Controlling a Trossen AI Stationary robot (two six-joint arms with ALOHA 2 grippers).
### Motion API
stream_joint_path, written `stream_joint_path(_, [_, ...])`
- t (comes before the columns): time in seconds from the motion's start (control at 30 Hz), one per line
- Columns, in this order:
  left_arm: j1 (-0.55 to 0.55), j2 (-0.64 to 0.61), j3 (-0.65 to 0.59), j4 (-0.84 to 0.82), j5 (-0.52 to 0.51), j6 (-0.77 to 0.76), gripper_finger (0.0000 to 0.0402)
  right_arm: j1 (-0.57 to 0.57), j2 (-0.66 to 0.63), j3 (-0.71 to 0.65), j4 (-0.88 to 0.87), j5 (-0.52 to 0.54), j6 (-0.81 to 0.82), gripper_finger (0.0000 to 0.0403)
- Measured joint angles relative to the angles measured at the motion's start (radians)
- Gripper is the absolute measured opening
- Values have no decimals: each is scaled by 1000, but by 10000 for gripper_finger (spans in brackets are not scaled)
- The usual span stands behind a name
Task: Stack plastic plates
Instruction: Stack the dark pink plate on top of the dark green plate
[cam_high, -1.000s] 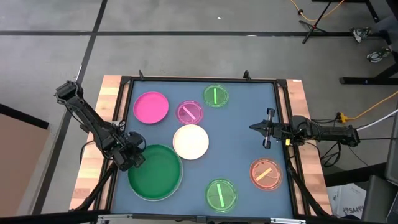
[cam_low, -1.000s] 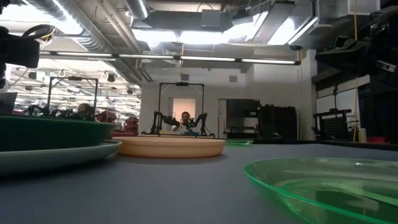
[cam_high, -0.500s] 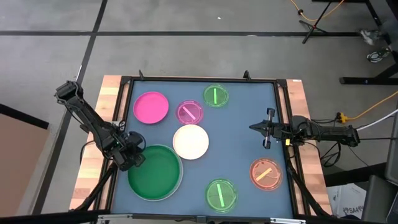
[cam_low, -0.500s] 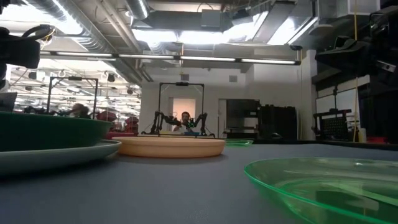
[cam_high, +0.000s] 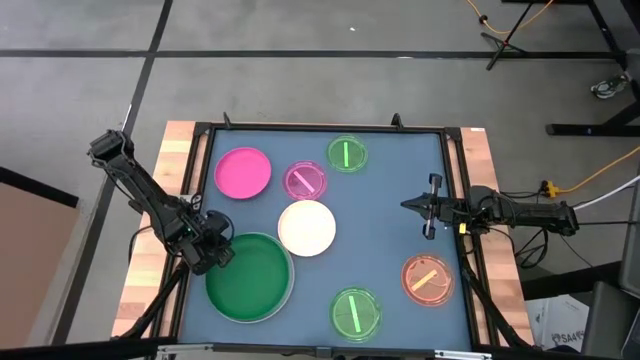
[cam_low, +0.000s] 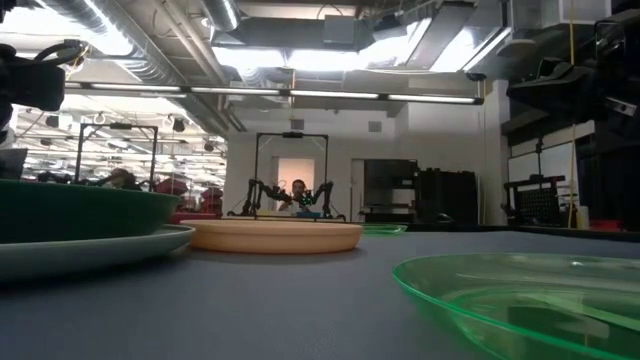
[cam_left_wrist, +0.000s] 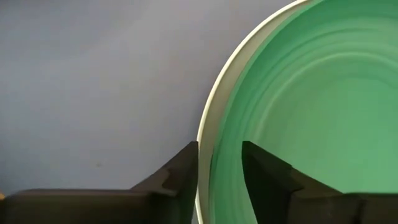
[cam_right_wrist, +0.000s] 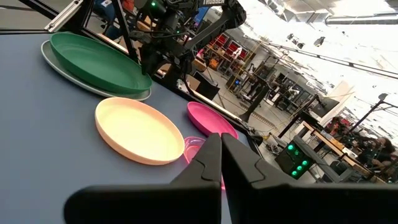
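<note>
A large dark green plate lies inside a large pale plate at the table's near left. My left gripper is at the stack's left rim, pointing steeply down and open. One finger stands outside the rim, the other over the green plate's inside. A cream plate lies mid-table, with a magenta plate at the far left. My right gripper waits shut at the right side, level above the table. My left gripper straddles the left rim of the green plate and the pale plate under it, coming from above. A gap shows between the fingers and the rim; whether either finger touches a plate I cannot tell. Both plates lie flat on the table.
Small translucent plates lie about: pink and green toward the far edge, another green at the near edge, orange at the near right. Bare blue mat lies between the cream plate and my right gripper.
</note>
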Motion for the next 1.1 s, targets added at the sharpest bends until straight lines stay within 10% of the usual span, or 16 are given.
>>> stream_joint_path(1.1, [0,-97,1,6,-8,-79,136,0,0,0,0,0,0,1])
